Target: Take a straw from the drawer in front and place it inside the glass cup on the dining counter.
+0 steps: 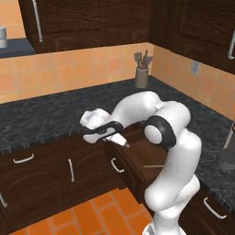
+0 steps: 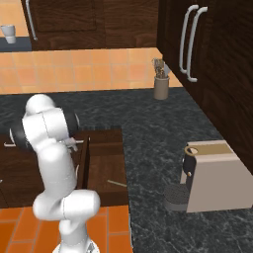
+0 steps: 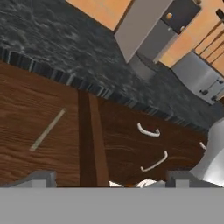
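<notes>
One straw lying loose in the open drawer, pincer spread and empty above it.

Seen from the hand view, the straw [image 3: 47, 129] is resting flat on the floor of the drawer [image 3: 26, 109], up and to the left of the gripper [image 3: 109, 181], its long axis running diagonally from lower left to upper right. The jaws are standing wide apart, touching nothing. Judging from this, the hand is needing to shift left and turn across the stick before descending.
</notes>
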Tool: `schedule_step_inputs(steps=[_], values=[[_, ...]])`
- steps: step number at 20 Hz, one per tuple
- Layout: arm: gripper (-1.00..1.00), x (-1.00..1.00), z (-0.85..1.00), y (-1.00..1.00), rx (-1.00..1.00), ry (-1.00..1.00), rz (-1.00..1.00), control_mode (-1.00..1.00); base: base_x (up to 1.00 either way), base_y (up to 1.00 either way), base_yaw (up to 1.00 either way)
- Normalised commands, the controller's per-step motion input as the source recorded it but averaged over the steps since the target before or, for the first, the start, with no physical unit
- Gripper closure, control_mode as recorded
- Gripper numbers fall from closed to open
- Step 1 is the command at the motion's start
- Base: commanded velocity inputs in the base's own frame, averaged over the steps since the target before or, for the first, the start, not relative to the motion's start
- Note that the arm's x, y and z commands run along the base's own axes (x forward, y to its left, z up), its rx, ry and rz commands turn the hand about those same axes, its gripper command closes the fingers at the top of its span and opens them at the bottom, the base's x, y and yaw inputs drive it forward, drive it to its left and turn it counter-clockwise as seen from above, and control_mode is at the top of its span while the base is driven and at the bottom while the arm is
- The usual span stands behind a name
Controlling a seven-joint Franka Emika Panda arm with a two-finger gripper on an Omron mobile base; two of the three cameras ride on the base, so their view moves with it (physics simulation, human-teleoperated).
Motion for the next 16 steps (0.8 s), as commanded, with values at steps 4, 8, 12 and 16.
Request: schedule_step_inputs(steps=[4,8,12,16], values=[[-1.0,0.0,0.01,-0.61,0.29,-0.26,-0.02,-1.0,0.0,0.0,0.0],[-1.0,0.1,0.06,-0.49,0.32,-0.14,0.0,-1.0,0.0,0.0,0.0],[-1.0,0.14,0.0,-0.39,0.32,-0.11,0.0,-1.0,0.0,0.0,0.0],[-1.0,0.22,-0.13,-0.28,0.34,-0.04,0.0,-1.0,0.0,0.0,0.0]])
